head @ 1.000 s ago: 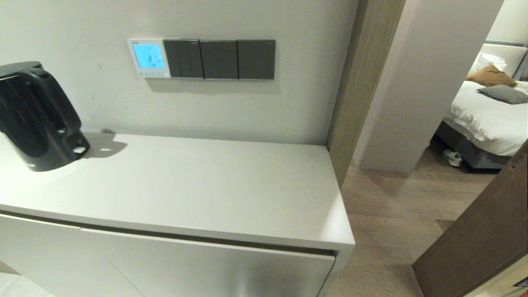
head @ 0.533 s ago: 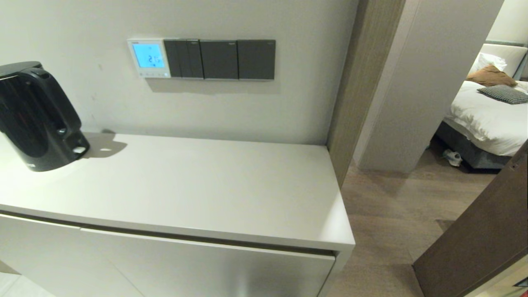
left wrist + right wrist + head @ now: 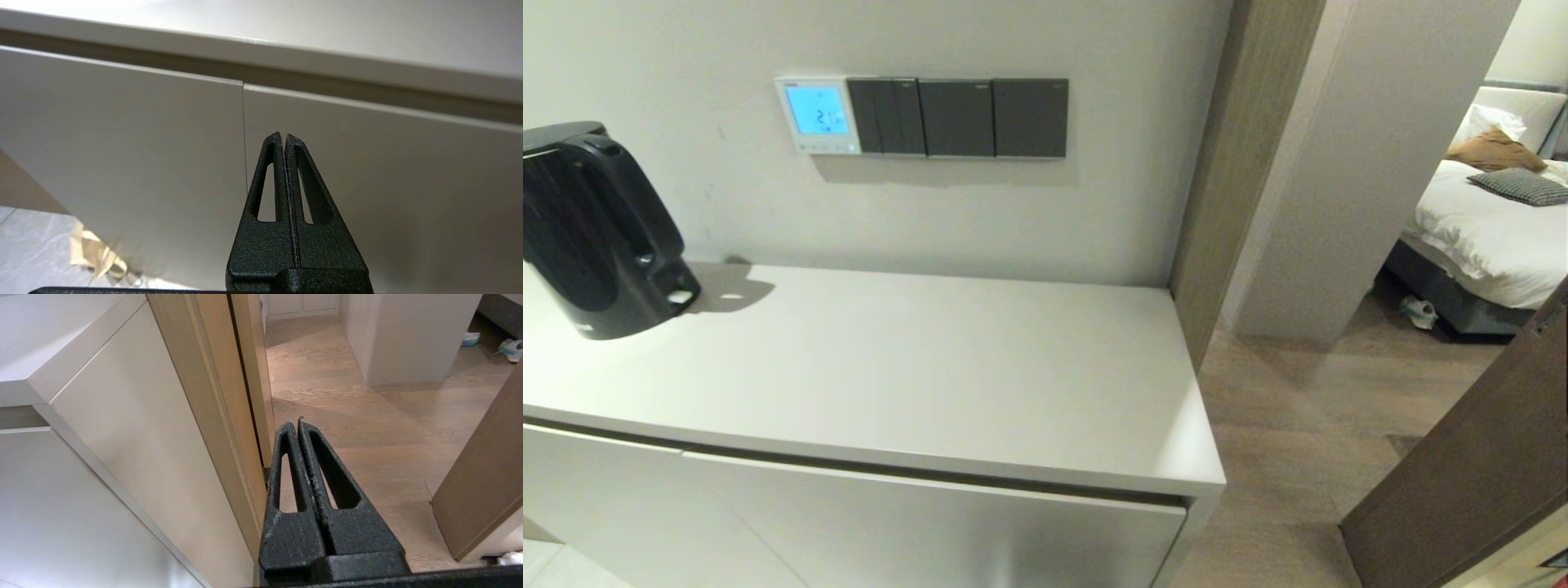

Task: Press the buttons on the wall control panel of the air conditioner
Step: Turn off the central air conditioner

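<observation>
Grey cabinet top (image 3: 915,359) lies bare beneath the control panel (image 3: 818,115); left hand (image 3: 284,139) and right hand (image 3: 298,424) closed, empty, low.

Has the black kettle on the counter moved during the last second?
No. The black kettle stands at the same spot on the counter, left of and below the wall control panel.

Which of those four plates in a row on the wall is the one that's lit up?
The leftmost one, the air conditioner panel: white, with a glowing blue screen showing digits. The three switch plates to its right are dark grey and unlit.
</observation>
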Robot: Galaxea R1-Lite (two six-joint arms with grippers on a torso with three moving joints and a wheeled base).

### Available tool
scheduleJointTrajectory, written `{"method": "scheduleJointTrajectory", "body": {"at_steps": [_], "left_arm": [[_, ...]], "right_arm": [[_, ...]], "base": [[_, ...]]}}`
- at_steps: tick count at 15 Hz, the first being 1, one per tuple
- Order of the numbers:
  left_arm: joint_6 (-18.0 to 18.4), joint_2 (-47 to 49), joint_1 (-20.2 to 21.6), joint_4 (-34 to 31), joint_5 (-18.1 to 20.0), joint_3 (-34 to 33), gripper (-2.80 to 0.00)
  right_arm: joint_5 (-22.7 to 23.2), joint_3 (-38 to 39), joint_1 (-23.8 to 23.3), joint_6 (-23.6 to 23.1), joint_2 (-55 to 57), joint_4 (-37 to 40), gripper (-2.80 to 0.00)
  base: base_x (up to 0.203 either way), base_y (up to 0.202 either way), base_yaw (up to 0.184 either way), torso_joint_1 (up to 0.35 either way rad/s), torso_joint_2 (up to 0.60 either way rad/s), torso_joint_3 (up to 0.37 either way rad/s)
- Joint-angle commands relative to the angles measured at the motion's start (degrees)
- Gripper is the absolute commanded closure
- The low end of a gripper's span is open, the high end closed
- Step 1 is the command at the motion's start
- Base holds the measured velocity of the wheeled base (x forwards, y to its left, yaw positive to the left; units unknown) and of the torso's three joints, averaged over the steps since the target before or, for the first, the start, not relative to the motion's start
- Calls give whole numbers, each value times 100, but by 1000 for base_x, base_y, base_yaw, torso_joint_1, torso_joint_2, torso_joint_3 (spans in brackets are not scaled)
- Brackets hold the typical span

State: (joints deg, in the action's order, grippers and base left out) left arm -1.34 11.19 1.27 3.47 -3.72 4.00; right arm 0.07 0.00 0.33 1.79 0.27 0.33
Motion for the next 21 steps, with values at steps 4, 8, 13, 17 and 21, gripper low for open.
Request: {"method": "scheduleJointTrajectory", "body": {"at_steps": [4,8,13,17,21], "left_arm": [[213,-237,-30,-9,9,-280,0],[283,-680,-57,-373,99,-224,0],[531,-849,-57,-373,99,-219,0],[705,-934,-58,-411,367,-378,0],[723,-1070,-57,-516,398,-374,0]], "right_arm": [[1,9,2,5,8,2,0],[1,9,2,5,8,2,0],[1,9,2,5,8,2,0],[1,9,2,5,8,2,0],[1,9,2,5,8,2,0]], "base": [[0,0,0,0,0,0],[0,0,0,0,0,0],[0,0,0,0,0,0],[0,0,0,0,0,0],[0,0,0,0,0,0]]}}
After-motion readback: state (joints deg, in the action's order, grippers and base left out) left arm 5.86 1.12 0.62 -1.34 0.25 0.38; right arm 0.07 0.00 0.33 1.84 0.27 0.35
